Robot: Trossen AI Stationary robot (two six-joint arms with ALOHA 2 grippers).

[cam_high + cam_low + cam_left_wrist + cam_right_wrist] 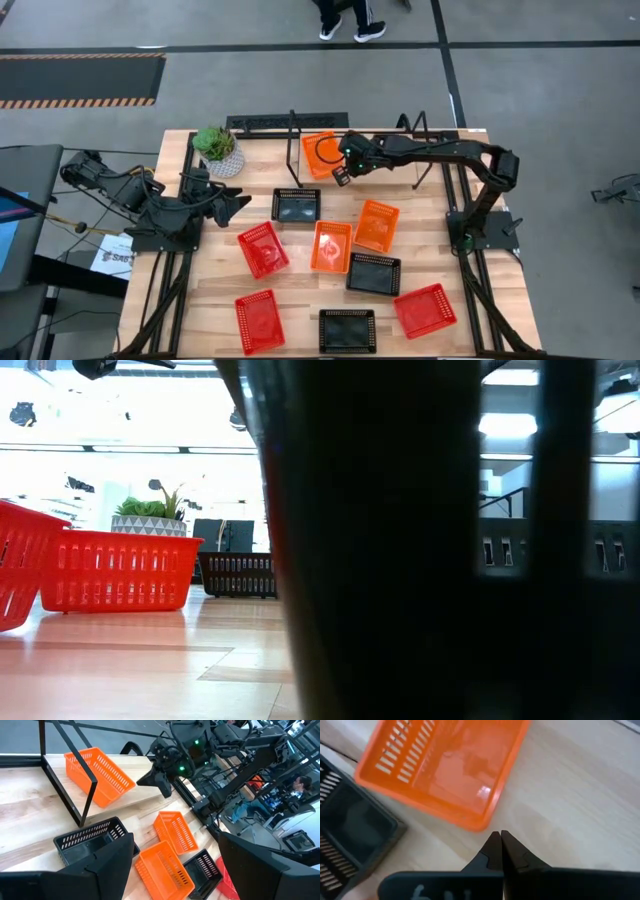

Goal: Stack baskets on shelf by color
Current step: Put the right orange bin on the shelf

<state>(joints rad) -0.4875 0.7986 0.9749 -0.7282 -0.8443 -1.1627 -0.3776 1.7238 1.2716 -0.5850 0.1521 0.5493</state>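
An orange basket (320,152) (450,765) lies slightly askew on the shelf's (300,135) wooden board at the table's far middle, inside the black wire frame (65,785). My right gripper (342,176) (500,836) is shut and hovers just off that basket's near right corner, pointing steeply down, with nothing between its fingers. Beside it on the tabletop rests a black basket (297,205) (350,830). At the table's left side my left gripper (238,205) (185,870) hangs open and empty.
Loose baskets on the tabletop: two orange (332,246) (377,224), three red (262,248) (259,321) (425,310), two more black (374,273) (347,330). A potted plant (220,150) stands at the far left. A dark shape close up blocks most of the low view.
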